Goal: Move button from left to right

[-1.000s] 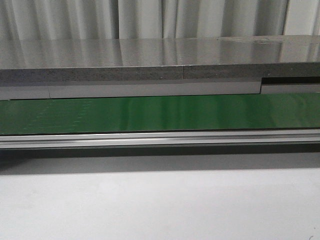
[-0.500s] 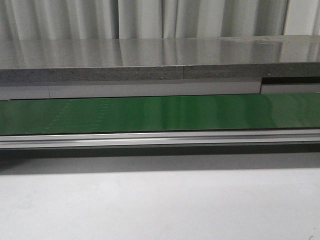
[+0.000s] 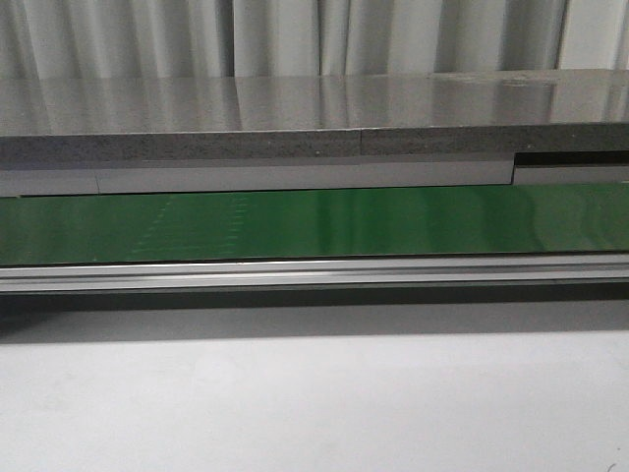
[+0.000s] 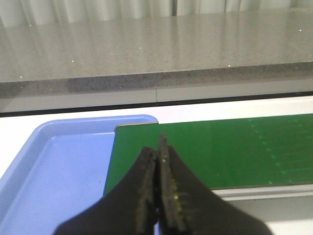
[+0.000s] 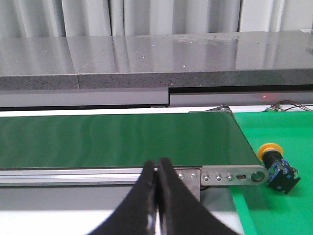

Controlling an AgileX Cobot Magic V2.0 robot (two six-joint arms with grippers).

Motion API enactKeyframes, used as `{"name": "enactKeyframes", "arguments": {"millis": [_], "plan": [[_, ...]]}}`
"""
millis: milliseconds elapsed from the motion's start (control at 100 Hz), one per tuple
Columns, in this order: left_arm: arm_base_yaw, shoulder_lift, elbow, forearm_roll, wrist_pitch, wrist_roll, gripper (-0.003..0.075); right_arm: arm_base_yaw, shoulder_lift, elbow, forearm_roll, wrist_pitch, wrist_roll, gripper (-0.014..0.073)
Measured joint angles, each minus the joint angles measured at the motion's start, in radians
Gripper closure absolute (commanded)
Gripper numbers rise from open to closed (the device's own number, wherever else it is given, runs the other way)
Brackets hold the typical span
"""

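Note:
The button (image 5: 277,165), a yellow round head on a black boxy body, lies on its side on a green mat (image 5: 279,205) just past the right end of the green conveyor belt (image 5: 122,139). It shows only in the right wrist view. My right gripper (image 5: 157,169) is shut and empty, in front of the belt's metal rail, well to the left of the button. My left gripper (image 4: 157,155) is shut and empty over the belt's left end (image 4: 205,152), beside a blue tray (image 4: 54,171). Neither gripper shows in the front view.
The belt (image 3: 314,224) runs across the front view, with an aluminium rail (image 3: 314,273) along its near side and a grey stone counter (image 3: 295,128) behind. A white table surface (image 3: 314,403) lies in front. The blue tray holds nothing visible.
Faint marks on the belt surface have shifted to the right in the front view. Nothing else has moved.

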Motion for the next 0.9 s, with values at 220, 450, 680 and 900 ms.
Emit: {"name": "enactKeyframes", "arguments": {"millis": [220,450,680,900], "plan": [[0.000,-0.043,0.075,0.133,-0.109,-0.135,0.0741,0.000,0.000,0.000,0.000,0.000,0.000,0.0662],[0.000,-0.166,0.172,0.186,-0.116,-0.203,0.0741,0.000,0.000,0.000,0.000,0.000,0.000,0.0662],[0.000,-0.322,0.246,0.189,-0.110,-0.208,0.0741,0.000,0.000,0.000,0.000,0.000,0.000,0.0662],[0.000,-0.330,0.246,0.181,-0.096,-0.216,0.0741,0.000,0.000,0.000,0.000,0.000,0.000,0.0662]]}}
